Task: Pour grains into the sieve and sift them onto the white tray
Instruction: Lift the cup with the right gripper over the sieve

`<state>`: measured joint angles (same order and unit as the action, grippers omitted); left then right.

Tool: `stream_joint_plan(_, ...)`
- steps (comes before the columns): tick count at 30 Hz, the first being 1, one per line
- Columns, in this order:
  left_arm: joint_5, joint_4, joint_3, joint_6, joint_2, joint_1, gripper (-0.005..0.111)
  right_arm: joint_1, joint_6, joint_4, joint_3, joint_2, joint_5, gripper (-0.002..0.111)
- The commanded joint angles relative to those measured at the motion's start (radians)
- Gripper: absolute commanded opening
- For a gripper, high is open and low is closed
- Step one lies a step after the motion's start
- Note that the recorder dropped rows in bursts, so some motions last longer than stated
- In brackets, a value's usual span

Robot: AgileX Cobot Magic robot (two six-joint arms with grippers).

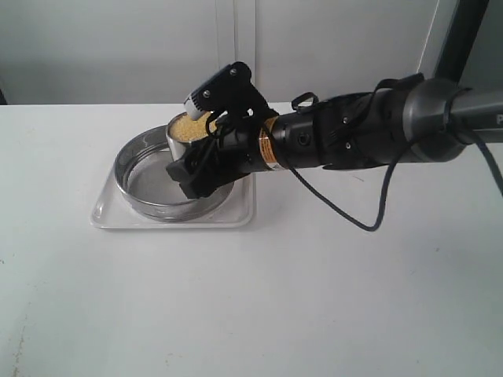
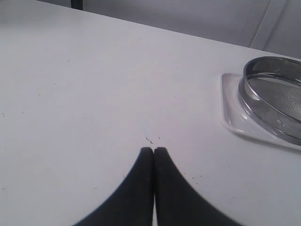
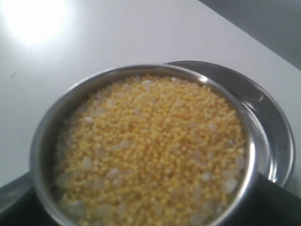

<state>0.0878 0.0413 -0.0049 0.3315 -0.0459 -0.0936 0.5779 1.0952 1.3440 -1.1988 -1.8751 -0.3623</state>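
My right gripper (image 1: 193,140) is shut on a small steel cup (image 1: 176,144), one finger on each side of it. The cup is full to the brim with grains (image 1: 191,126), golden-yellow mixed with paler ones (image 3: 155,146). It hangs over the back right part of the sieve (image 1: 135,171), a wide steel ring standing on the white tray (image 1: 106,212). The mesh (image 1: 153,182) looks bare and grey. My left gripper (image 2: 154,151) is shut and holds nothing. It hovers over bare table with the sieve (image 2: 263,101) and tray corner (image 2: 230,106) off to one side.
The white table (image 1: 251,298) spreads wide in front of and beside the tray. A black cable (image 1: 346,216) loops below the right arm (image 1: 369,129). A pale wall (image 1: 118,47) runs behind.
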Motion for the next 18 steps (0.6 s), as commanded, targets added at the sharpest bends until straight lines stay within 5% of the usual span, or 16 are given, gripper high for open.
stream_joint_plan(1, -0.008, -0.004, 0.005, -0.004, 0.000, -0.002, 0.000, -0.001, 0.009, 0.050, -0.094, -0.045, 0.072, 0.000)
stream_joint_plan(18, -0.008, -0.004, 0.005, -0.004, 0.000, -0.002, 0.000, -0.001, 0.009, 0.131, -0.315, -0.219, 0.246, 0.000)
